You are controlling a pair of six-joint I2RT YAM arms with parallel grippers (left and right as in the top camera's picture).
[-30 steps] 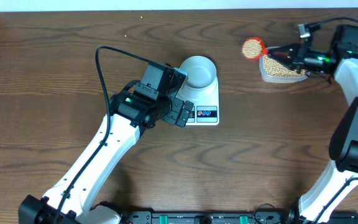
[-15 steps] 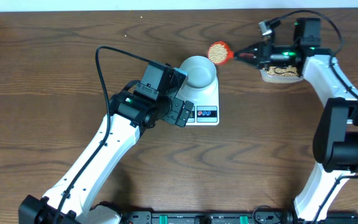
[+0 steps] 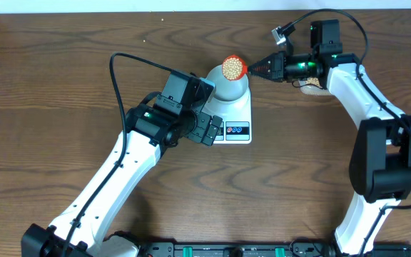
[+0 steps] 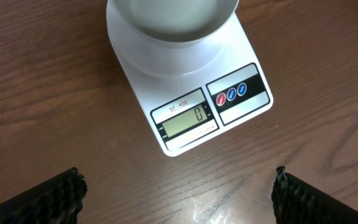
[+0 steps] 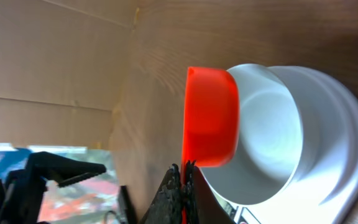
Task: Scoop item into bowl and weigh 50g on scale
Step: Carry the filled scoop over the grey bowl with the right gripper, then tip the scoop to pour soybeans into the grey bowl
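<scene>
Beans point(image 3: 233, 67) fill one red scoop point(image 5: 211, 117) over one bowl point(image 4: 166, 38) on one scale point(image 4: 166, 84).

scale point(image 4: 185, 99) with "SF-400" printed above its display point(image 4: 184, 120), display reading "0"

Even light, soft shadows, sharp focus — faint sheen on table point(image 4: 229, 199)

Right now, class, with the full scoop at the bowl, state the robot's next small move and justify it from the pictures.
Probably tip the scoop gently toward the bowl's middle. The right claw holds it level, heaped with beans, at the rim; the bowl looks empty and the scale reads 0.
</scene>
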